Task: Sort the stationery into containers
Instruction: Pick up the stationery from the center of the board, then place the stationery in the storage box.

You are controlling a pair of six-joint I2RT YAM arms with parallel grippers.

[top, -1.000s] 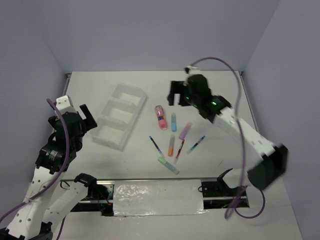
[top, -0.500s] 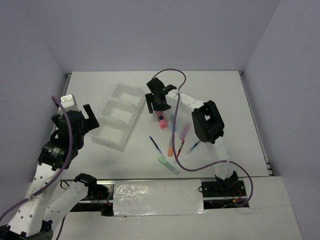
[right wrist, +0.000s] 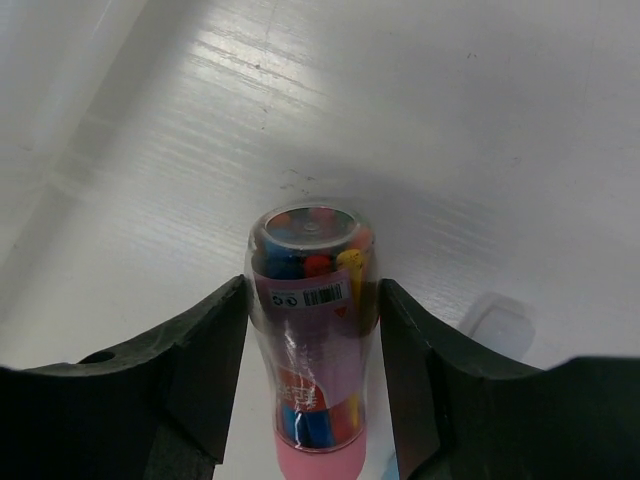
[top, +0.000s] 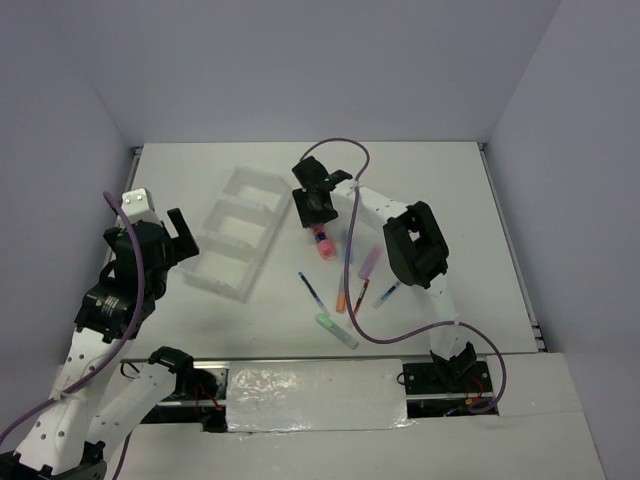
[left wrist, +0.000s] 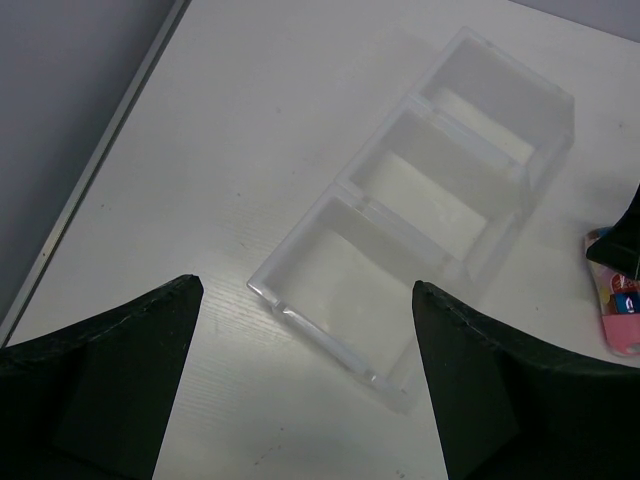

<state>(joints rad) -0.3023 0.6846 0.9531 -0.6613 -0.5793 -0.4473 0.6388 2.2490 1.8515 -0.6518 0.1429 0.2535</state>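
Near the bench's left edge, the left claw [top: 180, 238] hangs spread wide, just beside the clear three-compartment tray [top: 268, 246]. Right of the tray, mid-bench, the stubby pink-red tube [right wrist: 312, 360] lies flat. The right claw [right wrist: 312, 292] straddles it, fingers close at both sides; they pinch it. Highlighters and pens [top: 342, 293] lie nearby, toward the front edge.

A: What's around your setup?
B: You've got a white table [top: 450, 185] boxed in by plain pale lilac walls [top: 320, 70] at the back, left and right.
A: Lighting?
B: Even, with soft shadows. A crinkled silvery sheet [top: 315, 395] lies along your near edge.
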